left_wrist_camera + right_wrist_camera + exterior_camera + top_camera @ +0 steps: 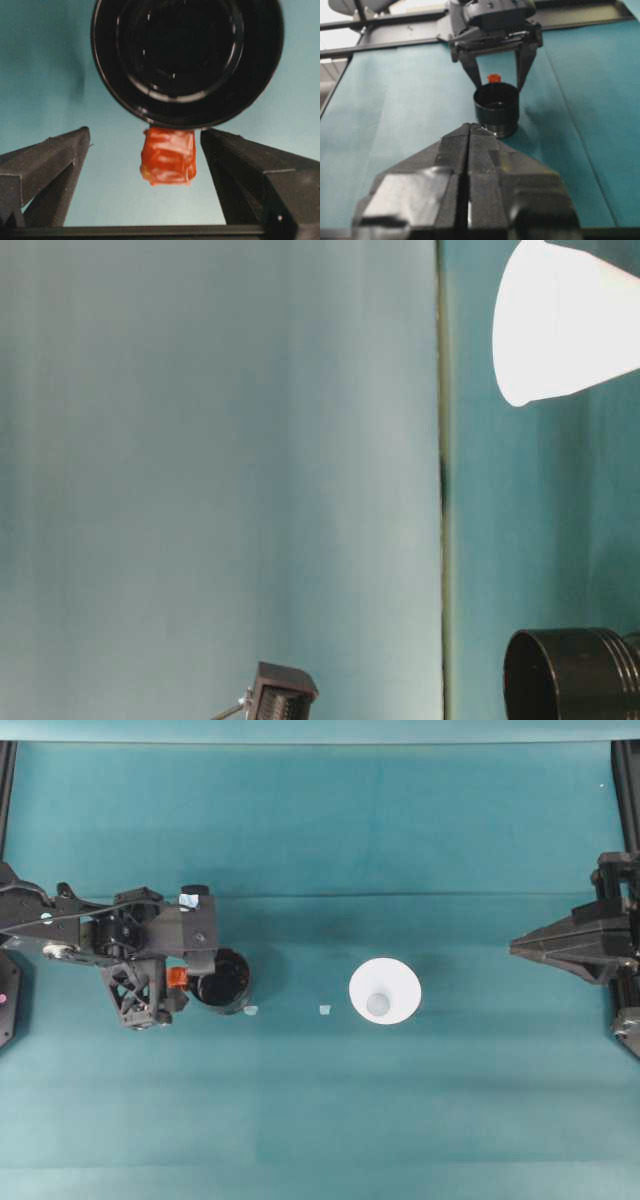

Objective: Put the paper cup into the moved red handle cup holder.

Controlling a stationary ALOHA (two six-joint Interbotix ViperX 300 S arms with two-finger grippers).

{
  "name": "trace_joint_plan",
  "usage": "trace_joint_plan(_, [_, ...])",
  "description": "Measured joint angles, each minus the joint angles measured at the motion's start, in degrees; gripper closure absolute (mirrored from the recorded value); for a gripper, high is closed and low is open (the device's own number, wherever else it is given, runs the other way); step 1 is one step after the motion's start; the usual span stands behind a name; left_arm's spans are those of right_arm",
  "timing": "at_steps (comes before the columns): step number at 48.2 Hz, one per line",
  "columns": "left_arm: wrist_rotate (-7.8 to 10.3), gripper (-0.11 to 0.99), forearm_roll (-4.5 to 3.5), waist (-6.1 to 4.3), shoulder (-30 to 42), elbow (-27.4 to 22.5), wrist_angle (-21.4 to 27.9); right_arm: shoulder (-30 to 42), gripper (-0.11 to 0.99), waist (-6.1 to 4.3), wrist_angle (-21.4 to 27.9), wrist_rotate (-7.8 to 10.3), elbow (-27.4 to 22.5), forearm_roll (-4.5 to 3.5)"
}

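Note:
The white paper cup (385,990) stands upright near the table's middle, its flared rim up; it also appears in the table-level view (565,330). The glossy black red handle cup holder (226,980) stands to its left, its orange-red tab (177,977) pointing toward the left arm. My left gripper (184,982) is open, one finger on each side of the tab (168,156), with a gap on both sides and no contact. The holder's mouth (187,55) lies just beyond the fingertips. My right gripper (514,948) is shut and empty at the far right, well away from the cup.
Two small pale tape marks (251,1010) (324,1009) lie on the teal cloth between holder and cup. Black frame rails run along the left and right table edges (626,780). In the right wrist view the holder (496,107) stands beyond my shut fingertips (471,126).

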Motion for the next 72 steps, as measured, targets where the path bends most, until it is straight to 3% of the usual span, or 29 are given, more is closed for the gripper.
trace_joint_plan(58, [-0.09,-0.08,0.00,-0.09,0.00,0.26,-1.32,-0.79,0.99,0.00,0.09,0.00,0.00,0.00])
trace_joint_plan(65, [-0.09,0.09,0.00,0.00,0.09,0.18,-1.32,-0.79,0.99,0.00,0.53,0.00,0.00,0.00])
trace_joint_plan(72, [-0.09,0.52,0.00,-0.09,0.00,0.44,-1.32,-0.79,0.99,0.00,1.14,0.00,0.00,0.00])
